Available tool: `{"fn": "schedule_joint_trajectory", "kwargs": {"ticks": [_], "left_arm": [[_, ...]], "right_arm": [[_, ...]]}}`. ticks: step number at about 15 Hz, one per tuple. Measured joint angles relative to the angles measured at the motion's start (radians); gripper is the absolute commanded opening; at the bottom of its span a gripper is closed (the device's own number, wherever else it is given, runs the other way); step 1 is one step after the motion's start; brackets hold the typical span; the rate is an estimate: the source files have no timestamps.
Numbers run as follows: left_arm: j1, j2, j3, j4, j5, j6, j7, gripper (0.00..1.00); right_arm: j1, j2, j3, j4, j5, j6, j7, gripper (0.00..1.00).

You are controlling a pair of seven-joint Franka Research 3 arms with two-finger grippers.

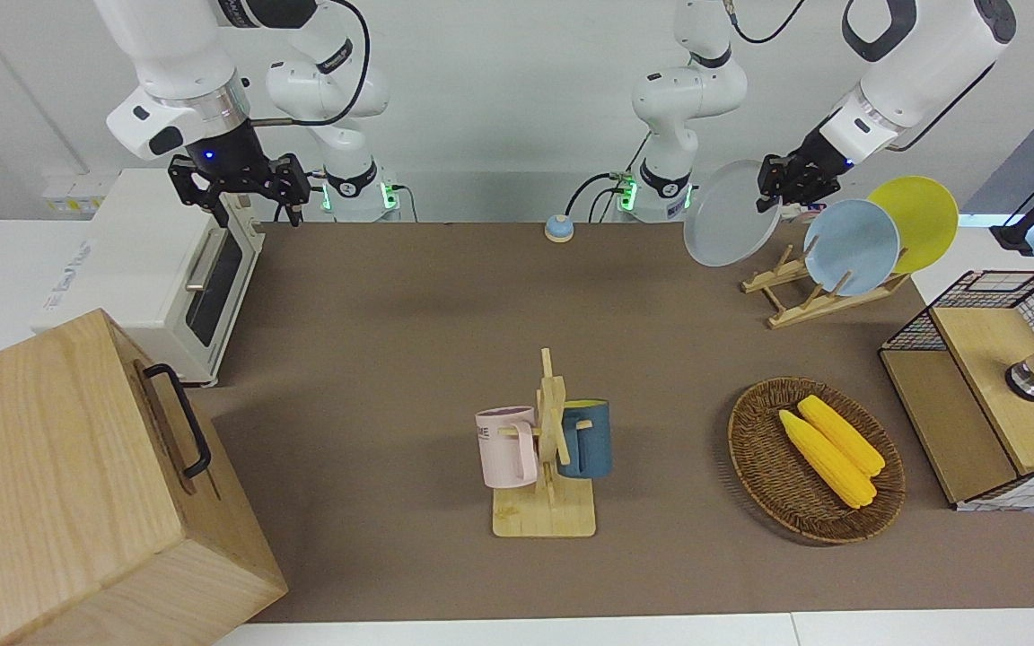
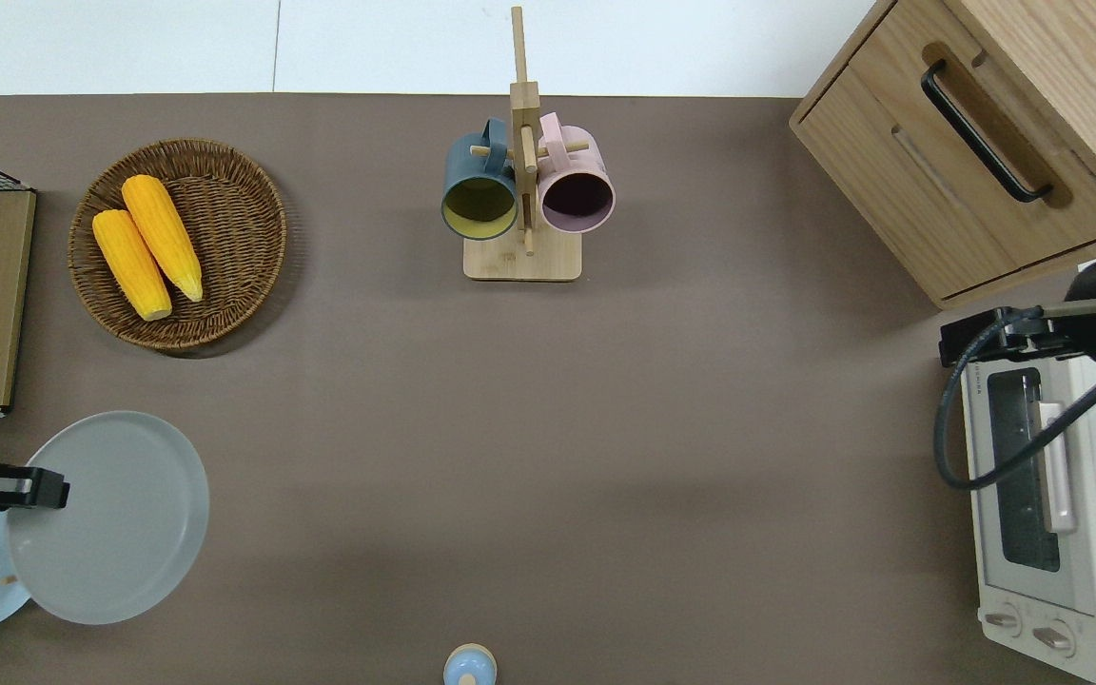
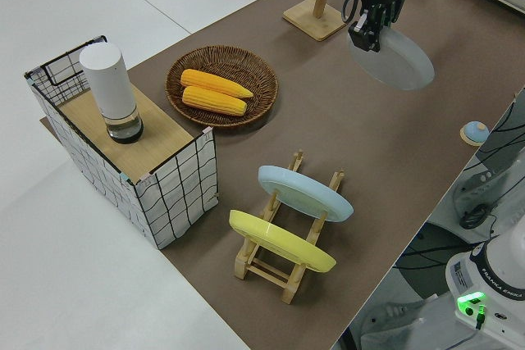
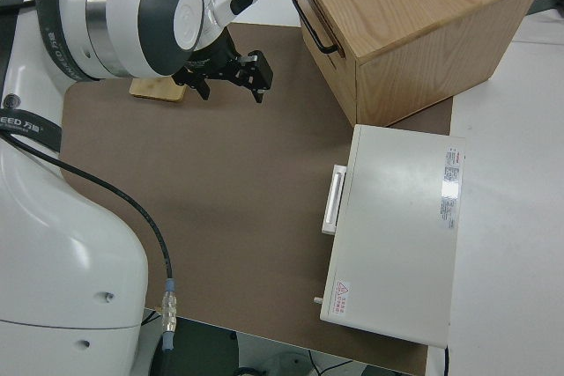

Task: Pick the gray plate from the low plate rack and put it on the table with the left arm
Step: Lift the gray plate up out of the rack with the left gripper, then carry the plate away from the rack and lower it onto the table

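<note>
Gray plate [image 1: 731,225] off rack [image 1: 809,292], held in air by left tool [image 1: 786,182].
Left tool pinching plate rim; plate tilted, over bare tabletop [image 1: 445,305] just beside rack. Blue plate [image 1: 852,248] + yellow plate [image 1: 916,221] in rack. Right arm parked, right tool [image 1: 239,190] spread.

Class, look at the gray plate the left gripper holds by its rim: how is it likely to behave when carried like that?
The gray plate keeps its round shape while hanging tilted from the left gripper, so it is probably stiff. Being pinched only at the rim, with most of it off to one side, it may swing or slip. Its surface looks smooth, so the hold could be slippery.
</note>
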Motion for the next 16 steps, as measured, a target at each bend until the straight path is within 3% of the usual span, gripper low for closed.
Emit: {"fn": "schedule_joint_trajectory", "kwargs": {"ticks": [6,16], "left_arm": [[-0.015,0.016,-0.007,-0.071,-0.071,0.029,-0.001,0.00],[-0.096,0.029,-0.014,-0.306,-0.087,0.324,-0.001,0.00]], "right_arm": [[0.000,0.000,0.000,0.000,0.000,0.000,0.000,0.983],[0.000,0.000,0.000,0.000,0.000,0.000,0.000,0.983]]}}
